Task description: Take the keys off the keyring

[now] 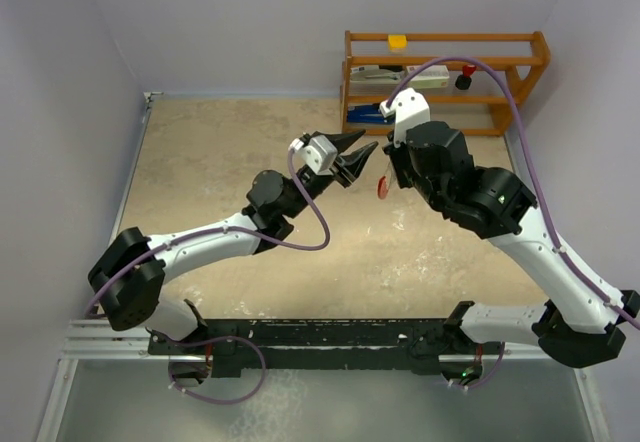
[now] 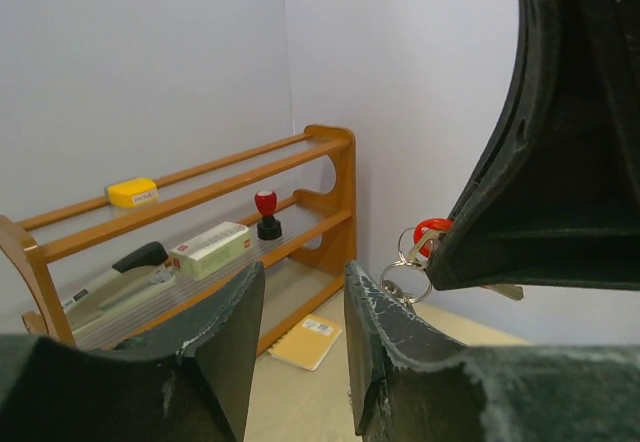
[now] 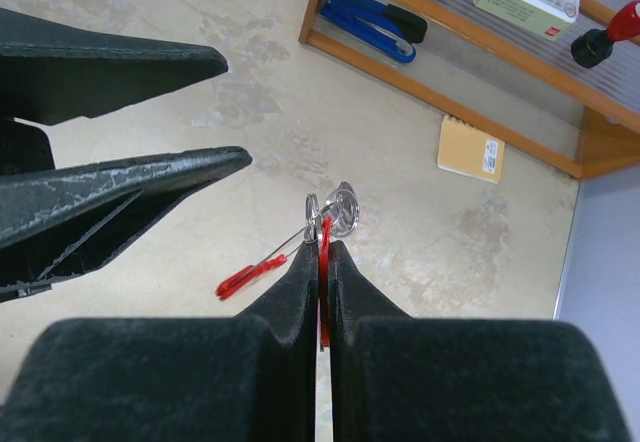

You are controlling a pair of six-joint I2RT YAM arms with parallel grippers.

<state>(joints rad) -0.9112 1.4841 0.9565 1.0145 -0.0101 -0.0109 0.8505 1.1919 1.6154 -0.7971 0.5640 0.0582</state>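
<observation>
My right gripper [image 3: 322,249] is shut on a thin red plate of the keyring [image 3: 323,262], seen edge on and held above the table. Silvery rings [image 3: 338,210] stick out past its fingertips. A small tool [image 3: 250,274] with a red handle hangs from them by its thin metal shank. From above, the red piece [image 1: 383,188] dangles under the right gripper [image 1: 388,170]. My left gripper [image 1: 370,141] stands open just left of it, with nothing between its fingers [image 2: 225,342]. In the left wrist view the rings [image 2: 405,282] hang past the left gripper [image 2: 302,274].
A wooden rack [image 1: 445,82] stands at the back right with a yellow block [image 1: 398,41], a blue stapler [image 3: 365,24], a white box [image 2: 208,249] and a red-topped knob [image 2: 266,215]. A yellow notepad [image 3: 470,149] lies on the table before it. Walls close the left and back.
</observation>
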